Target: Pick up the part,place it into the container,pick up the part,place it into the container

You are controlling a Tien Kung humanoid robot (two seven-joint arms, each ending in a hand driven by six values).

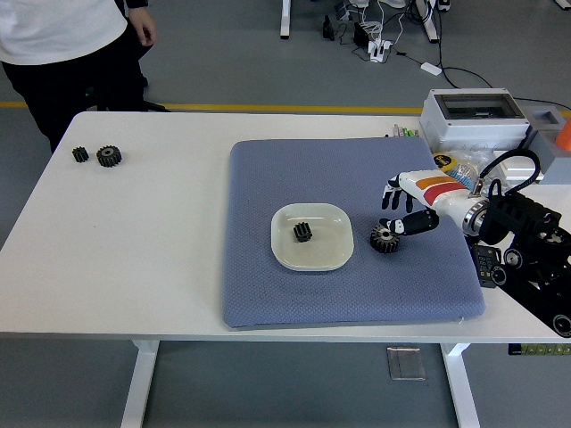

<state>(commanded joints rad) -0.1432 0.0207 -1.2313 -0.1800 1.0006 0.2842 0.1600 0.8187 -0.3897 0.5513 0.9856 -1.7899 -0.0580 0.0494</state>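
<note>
A white table (134, 241) holds a blue-grey mat (348, 294) with a shallow white dish (330, 254) at its centre. One small black gear (302, 232) lies inside the dish. A larger black gear (384, 238) rests on the mat just right of the dish. The robot's right hand (399, 209) hovers just right of that gear, fingers spread apart, holding nothing. Far left of the dish, two more black gears (99, 155) sit near a standing person (62, 45).
</note>
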